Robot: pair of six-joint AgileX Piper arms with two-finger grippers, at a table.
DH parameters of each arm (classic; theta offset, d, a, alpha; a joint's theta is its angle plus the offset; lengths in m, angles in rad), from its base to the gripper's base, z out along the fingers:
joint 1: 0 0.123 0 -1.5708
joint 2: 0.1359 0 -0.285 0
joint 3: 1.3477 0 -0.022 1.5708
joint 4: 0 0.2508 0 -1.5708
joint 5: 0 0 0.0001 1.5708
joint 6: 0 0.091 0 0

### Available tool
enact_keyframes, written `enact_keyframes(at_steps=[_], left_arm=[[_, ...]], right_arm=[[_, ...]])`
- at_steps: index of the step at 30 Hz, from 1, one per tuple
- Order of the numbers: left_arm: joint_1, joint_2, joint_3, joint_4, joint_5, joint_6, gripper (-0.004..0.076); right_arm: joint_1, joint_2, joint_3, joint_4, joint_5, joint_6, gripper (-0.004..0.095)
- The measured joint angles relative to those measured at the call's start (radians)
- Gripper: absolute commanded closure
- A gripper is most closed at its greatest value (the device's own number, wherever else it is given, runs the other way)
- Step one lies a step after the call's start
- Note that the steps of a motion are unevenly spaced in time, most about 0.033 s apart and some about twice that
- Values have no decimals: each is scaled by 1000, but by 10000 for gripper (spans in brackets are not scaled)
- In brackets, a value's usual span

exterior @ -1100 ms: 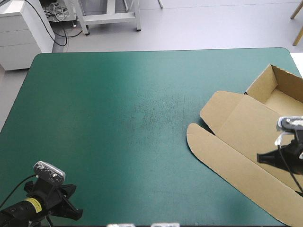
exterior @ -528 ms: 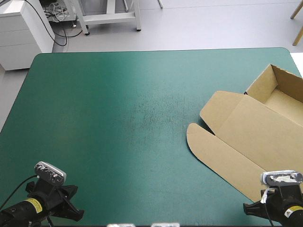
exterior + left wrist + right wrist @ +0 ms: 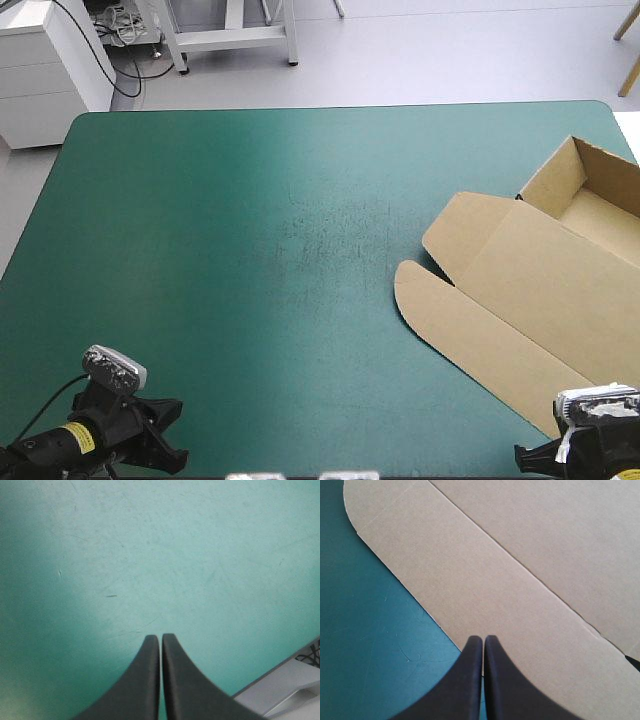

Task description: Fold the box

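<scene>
- left jaws: pressed together tip to tip, holding nothing, bare teal-green bench (image 3: 150,555) ahead.
- right jaws: pressed together, holding nothing, tips at flat edge of brown box (image 3: 520,570).

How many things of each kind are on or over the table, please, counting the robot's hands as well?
brown box: 1
black hands: 2, the left hand and the right hand, both shut
Total: 3
</scene>
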Motion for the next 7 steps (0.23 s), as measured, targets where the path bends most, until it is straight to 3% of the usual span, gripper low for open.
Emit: enact_keyframes(at_steps=[7], left_arm=[[0,0,0,-39,-1,0,731]], right_arm=[[0,-4,0,0,0,0,914]])
